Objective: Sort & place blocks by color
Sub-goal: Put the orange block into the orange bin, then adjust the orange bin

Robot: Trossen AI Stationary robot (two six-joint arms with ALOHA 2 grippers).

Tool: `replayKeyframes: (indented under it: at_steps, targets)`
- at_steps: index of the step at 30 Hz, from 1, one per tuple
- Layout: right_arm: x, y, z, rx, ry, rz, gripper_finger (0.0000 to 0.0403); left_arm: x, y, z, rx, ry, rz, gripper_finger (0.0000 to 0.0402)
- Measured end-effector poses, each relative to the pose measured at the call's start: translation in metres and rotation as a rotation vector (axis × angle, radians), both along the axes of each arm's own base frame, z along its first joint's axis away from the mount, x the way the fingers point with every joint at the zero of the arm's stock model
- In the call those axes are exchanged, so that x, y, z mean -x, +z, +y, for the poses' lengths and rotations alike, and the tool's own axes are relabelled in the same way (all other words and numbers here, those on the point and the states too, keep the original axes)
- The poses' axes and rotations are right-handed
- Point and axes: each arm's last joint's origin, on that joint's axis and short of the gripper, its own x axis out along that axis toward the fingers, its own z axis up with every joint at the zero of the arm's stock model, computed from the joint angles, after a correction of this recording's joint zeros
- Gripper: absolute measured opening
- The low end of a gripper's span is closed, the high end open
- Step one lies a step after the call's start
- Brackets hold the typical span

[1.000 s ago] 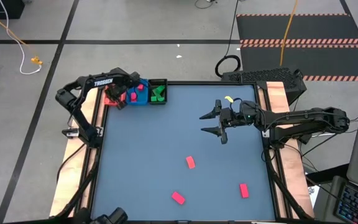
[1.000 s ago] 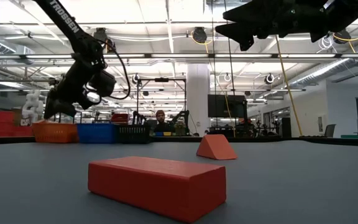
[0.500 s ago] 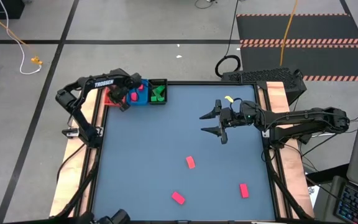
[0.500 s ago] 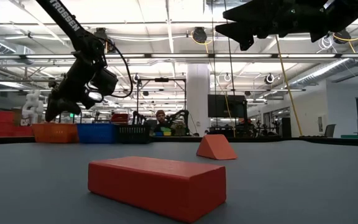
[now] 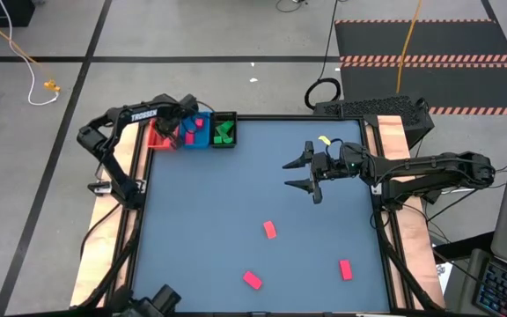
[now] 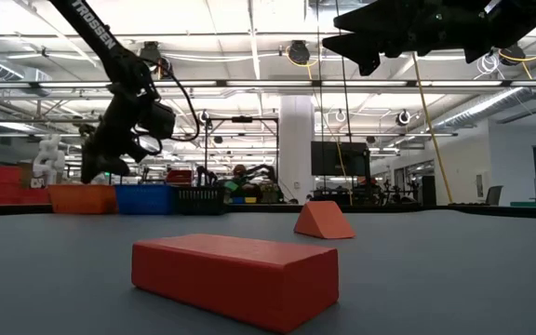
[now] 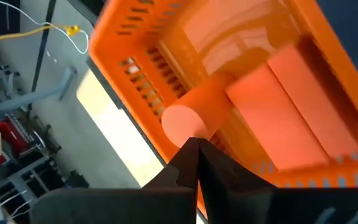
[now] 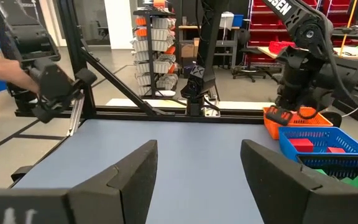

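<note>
Hovering clenched and empty, my left claw [image 5: 186, 134] sits over the trays at eleven o'clock. Right claw [image 5: 299, 173] waits released. Three pink-red blocks [image 5: 270, 230] remain toward six o'clock: rigid, light; grip flat sides.

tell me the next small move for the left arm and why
Probably shift the left gripper to the blue tray and open it, to take out a misplaced red block. Its fingers are shut with nothing between them over the red tray, which already holds blocks, while three blocks lie on the table, the nearest one mid-table. The right gripper hangs open over the table.
</note>
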Motion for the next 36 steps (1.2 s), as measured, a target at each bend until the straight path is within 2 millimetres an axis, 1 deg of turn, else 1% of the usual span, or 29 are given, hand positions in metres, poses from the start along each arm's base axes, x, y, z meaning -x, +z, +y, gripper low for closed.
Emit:
replayKeyframes:
  at_steps: [7, 11, 13, 18, 20, 24, 27, 30, 33, 36]
  targets:
    - [0.000, 0.000, 0.000, 0.000, -0.001, 0.001, 0.0226, 0.009, 0.000, 0.015, -0.080, 0.057, -0.056, 0.0023]
    - [0.000, 0.000, 0.000, 0.001, -0.001, 0.000, 0.0226, 0.008, 0.000, 0.017, -0.109, 0.071, -0.073, 0.0037]
    - [0.000, 0.000, 0.000, 0.000, -0.002, 0.001, 0.0226, 0.004, -0.002, 0.018, -0.120, 0.100, -0.134, 0.0046]
    - [0.000, 0.000, 0.000, 0.000, -0.002, 0.001, 0.0226, -0.005, -0.008, 0.012, -0.049, 0.110, -0.219, 0.0068]
    - [0.000, 0.000, 0.000, 0.000, -0.002, 0.003, 0.0226, -0.007, -0.011, 0.006, -0.024, 0.093, -0.200, 0.0072]
    - [0.000, 0.000, 0.000, 0.000, -0.002, 0.004, 0.0226, -0.009, -0.010, -0.002, 0.013, 0.062, -0.150, 0.0074]
    - [0.000, 0.000, 0.000, 0.000, -0.001, 0.003, 0.0226, -0.009, -0.006, -0.007, 0.021, 0.045, -0.067, 0.0074]
    - [0.000, 0.000, 0.000, 0.000, -0.001, 0.003, 0.0226, -0.011, 0.002, -0.009, 0.016, 0.027, -0.026, 0.0074]
    - [0.000, 0.000, 0.000, 0.000, -0.001, 0.003, 0.0226, -0.015, 0.017, -0.012, -0.013, 0.006, -0.038, 0.0074]
    - [0.000, 0.000, 0.000, 0.000, -0.001, 0.003, 0.0226, -0.018, 0.039, -0.016, -0.091, -0.017, -0.101, 0.0074]
